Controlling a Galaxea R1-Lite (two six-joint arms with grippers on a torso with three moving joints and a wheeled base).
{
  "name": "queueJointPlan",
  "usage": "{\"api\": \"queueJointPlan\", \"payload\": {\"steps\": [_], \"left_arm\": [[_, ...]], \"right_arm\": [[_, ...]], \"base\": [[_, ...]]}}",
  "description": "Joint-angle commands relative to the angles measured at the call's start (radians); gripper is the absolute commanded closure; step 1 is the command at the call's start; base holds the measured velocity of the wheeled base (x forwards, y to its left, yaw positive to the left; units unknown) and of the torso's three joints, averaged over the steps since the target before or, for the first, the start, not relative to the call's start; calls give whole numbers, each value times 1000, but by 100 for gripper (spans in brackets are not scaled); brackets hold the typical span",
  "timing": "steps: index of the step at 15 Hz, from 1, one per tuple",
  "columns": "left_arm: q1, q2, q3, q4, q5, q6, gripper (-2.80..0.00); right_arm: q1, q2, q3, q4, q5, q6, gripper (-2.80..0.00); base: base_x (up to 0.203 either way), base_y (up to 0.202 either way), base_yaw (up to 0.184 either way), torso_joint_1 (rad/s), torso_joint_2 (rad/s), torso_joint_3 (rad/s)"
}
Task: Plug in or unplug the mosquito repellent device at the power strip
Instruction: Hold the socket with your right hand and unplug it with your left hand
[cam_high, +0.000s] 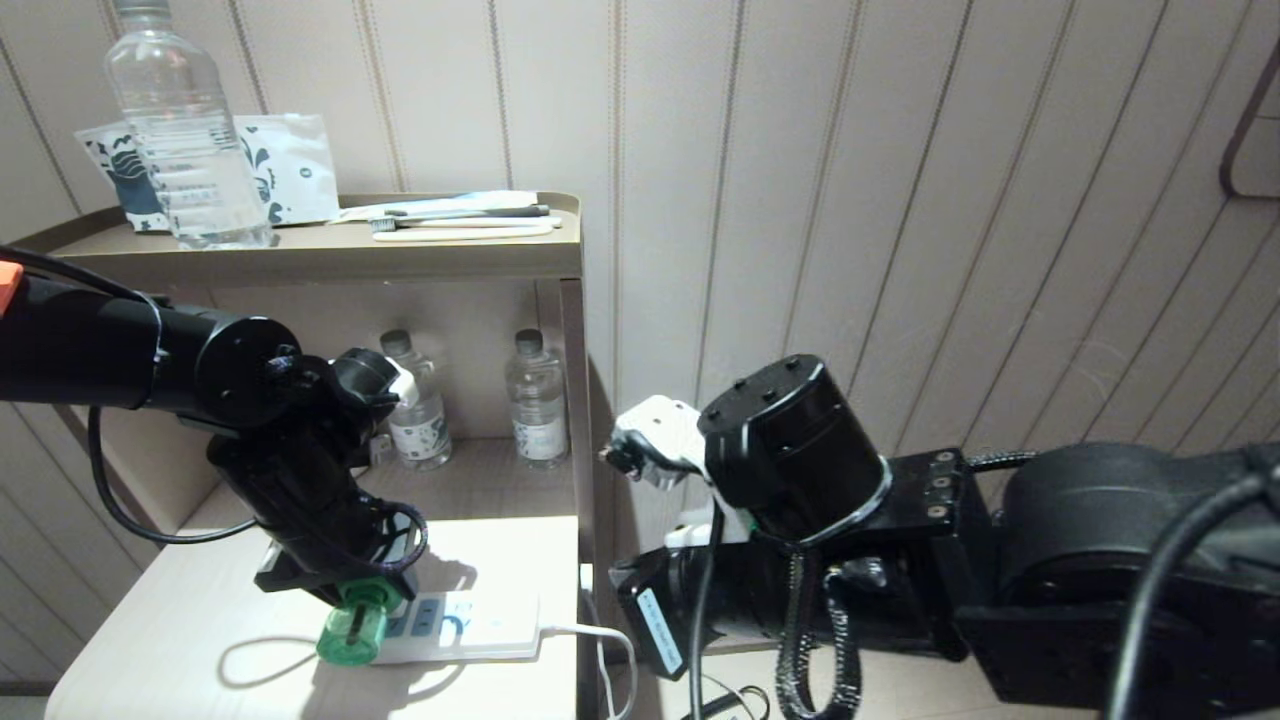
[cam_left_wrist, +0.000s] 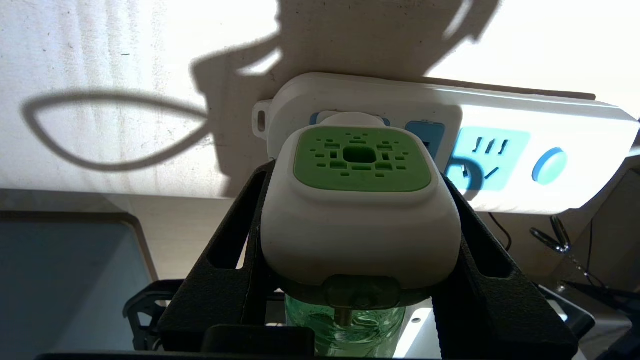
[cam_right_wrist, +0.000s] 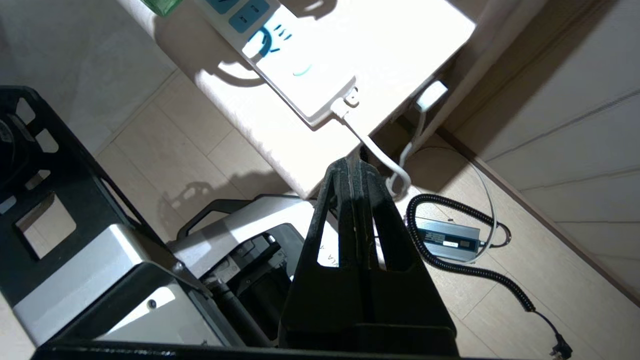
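Pale wood-grain tabletop (cam_high: 180, 620) beside a panelled wall carried the work, lit hard enough to throw sharp shadows. On it the mosquito repellent device (cam_left_wrist: 357, 210) sat at the end socket of the power strip (cam_left_wrist: 500, 145), its white body and green vented cap against the strip's face and its translucent green bottle (cam_high: 352, 632) pointing back toward the robot; whether its pins were fully seated could not be told. The left gripper (cam_left_wrist: 357, 260) clamped the device's white body between its two black fingers, at a middling width. The strip lay loose, its white cord (cam_high: 600, 640) trailing off the table edge. The right gripper (cam_right_wrist: 356, 172), fingers pressed together and empty, hung off the table's right edge above the floor, apart from the strip, so nothing pinned the strip down. That looked like the main risk: a pull on the device might have lifted or dragged the whole strip rather than freeing the plug, and a push at a slight tilt might have skated it across the smooth top. The rounded shell could also have slipped in the fingers. Farther off, water bottles (cam_high: 535, 400) stood on the shelf, clear of trouble.
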Motion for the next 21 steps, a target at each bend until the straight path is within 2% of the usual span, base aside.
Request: {"api": "queueJointPlan", "payload": {"steps": [1,9,21], "left_arm": [[0,5,-1,4,0,-3,0],[-2,7,7,7,0,-4,0],[-5,27,-10,6,0,-1,0]], "right_arm": [[13,94,-50,0,0,2,0],[65,336,-206,0,-6,15,0],[95,488,-402,3,-9,16,0]], "base": [[0,0,0,0,0,0],[0,0,0,0,0,0],[0,0,0,0,0,0]]}}
